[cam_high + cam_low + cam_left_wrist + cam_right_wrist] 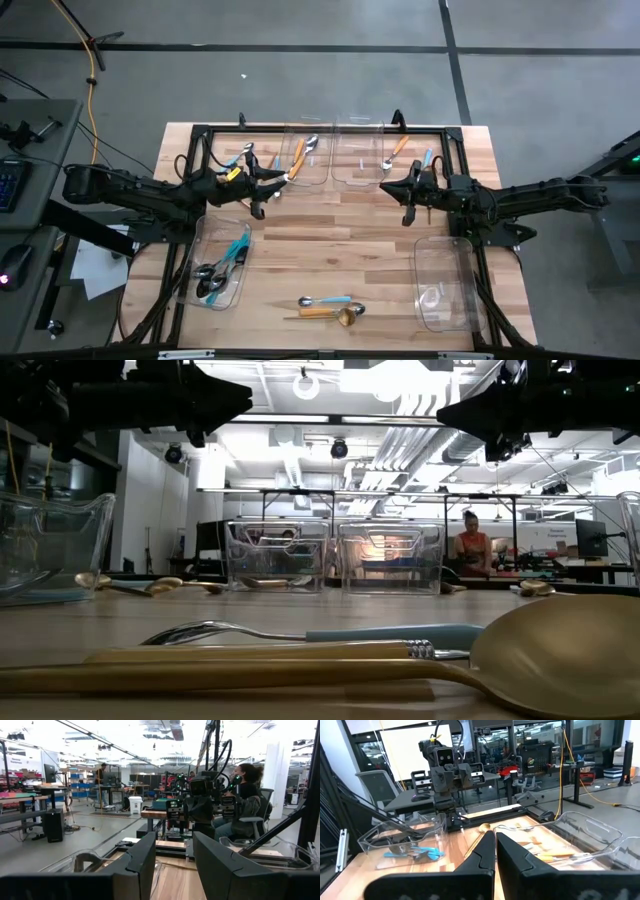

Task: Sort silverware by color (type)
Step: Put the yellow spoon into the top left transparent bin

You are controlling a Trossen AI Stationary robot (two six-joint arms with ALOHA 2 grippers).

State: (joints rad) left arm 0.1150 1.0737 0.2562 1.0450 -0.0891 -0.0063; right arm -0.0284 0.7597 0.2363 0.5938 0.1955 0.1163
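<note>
While both arms hang level above the middle of the desk (330, 245), the left gripper (262, 195) shows its jaws parted with nothing between them in the left wrist view, and the right gripper (408, 195) shows its jaws pressed together, empty.

Silverware is spread as follows in the high view. Dark-headed spoons with blue handles (222, 270) lie in the clear bin at lower left (190, 285). An orange-handled piece (298, 155) rests in the upper centre-left bin (322, 165). Another orange-handled spoon (393, 153) and a blue-handled one (427, 158) lie at upper right, beside the upper centre bin (358, 175). Loose at lower centre: a light-blue-handled spoon (325, 300) and a gold spoon (335, 314). The lower-right bin (445, 285) holds no clear item.

A black frame (300, 130) borders the desk. In the low view, a seated person (470, 550) is behind.
</note>
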